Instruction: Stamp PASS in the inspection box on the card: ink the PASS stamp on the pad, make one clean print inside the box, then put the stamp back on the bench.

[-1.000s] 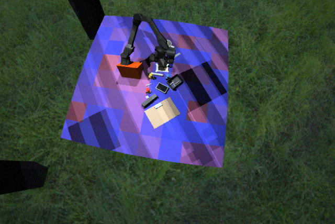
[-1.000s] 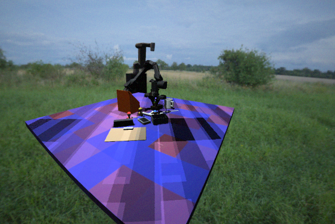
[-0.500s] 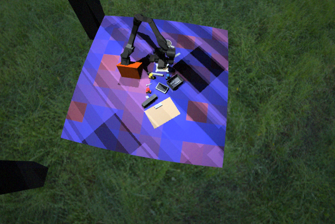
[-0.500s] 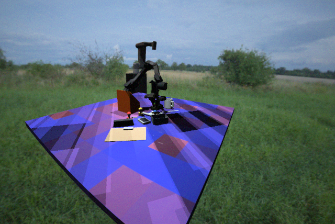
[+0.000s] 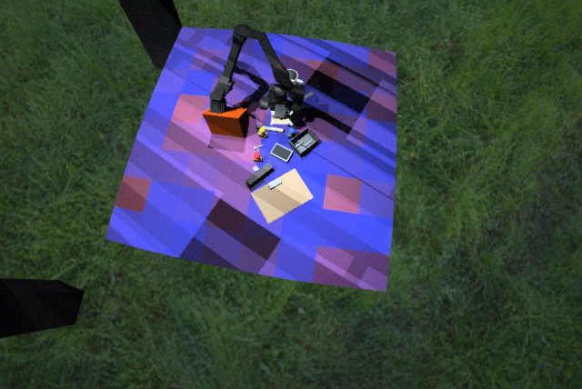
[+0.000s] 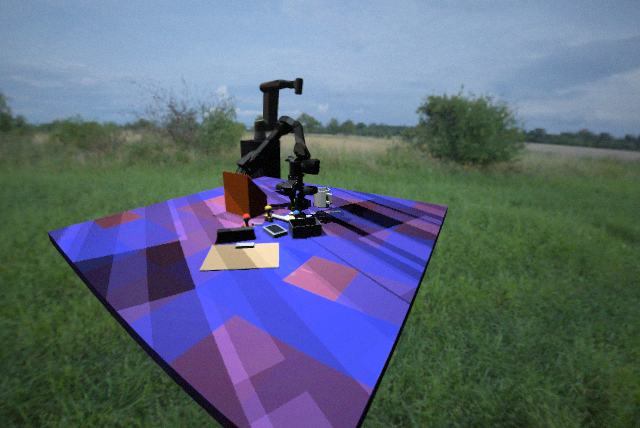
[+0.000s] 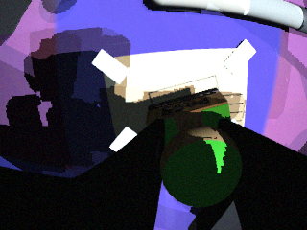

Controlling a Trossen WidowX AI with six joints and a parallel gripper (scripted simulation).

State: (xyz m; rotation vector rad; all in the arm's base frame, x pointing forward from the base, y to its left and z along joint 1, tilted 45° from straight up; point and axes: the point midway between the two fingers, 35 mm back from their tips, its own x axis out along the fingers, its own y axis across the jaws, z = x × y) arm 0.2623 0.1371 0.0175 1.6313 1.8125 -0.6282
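With my gripper (image 7: 191,128) clamped on the green round-knobbed stamp (image 7: 200,169) over the white card (image 7: 186,80), I'd fear smearing if it slides.

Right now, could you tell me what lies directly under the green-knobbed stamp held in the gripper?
The white card with taped corners lies under the green-knobbed stamp, which the gripper is shut on. The stamp's base hides the middle of the card, but the far part of the box's outline can be seen just beyond it.

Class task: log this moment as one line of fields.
gripper: shut on green stamp | stamp: over card | red stamp: on bench
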